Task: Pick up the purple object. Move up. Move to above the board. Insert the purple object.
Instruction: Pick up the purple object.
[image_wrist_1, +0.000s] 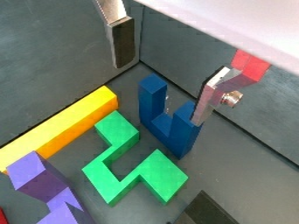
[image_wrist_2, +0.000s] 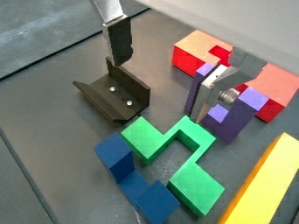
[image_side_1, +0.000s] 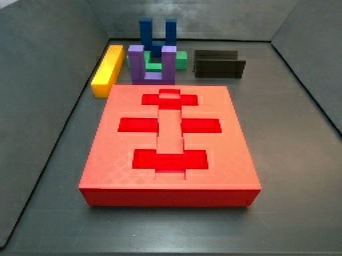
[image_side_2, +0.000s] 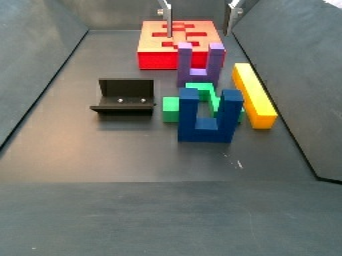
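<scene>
The purple object (image_side_2: 201, 64) stands with its two arms up, just in front of the red board (image_side_2: 181, 40), and also shows in the wrist views (image_wrist_2: 230, 118) (image_wrist_1: 41, 185). The board (image_side_1: 171, 140) lies flat with cross-shaped recesses. My gripper (image_wrist_2: 162, 87) hangs above the cluster of pieces, open and empty. In a wrist view one finger (image_wrist_2: 212, 92) stands in front of the purple object and the other is over the fixture (image_wrist_2: 114, 94). In the wrist view (image_wrist_1: 162, 90) the gripper is over the purple object.
A green block (image_side_2: 191, 100) lies between the purple object and the blue U piece (image_side_2: 211, 118). A yellow bar (image_side_2: 253, 93) lies alongside them. The fixture (image_side_2: 123, 98) stands on the other side. Grey walls ring the floor.
</scene>
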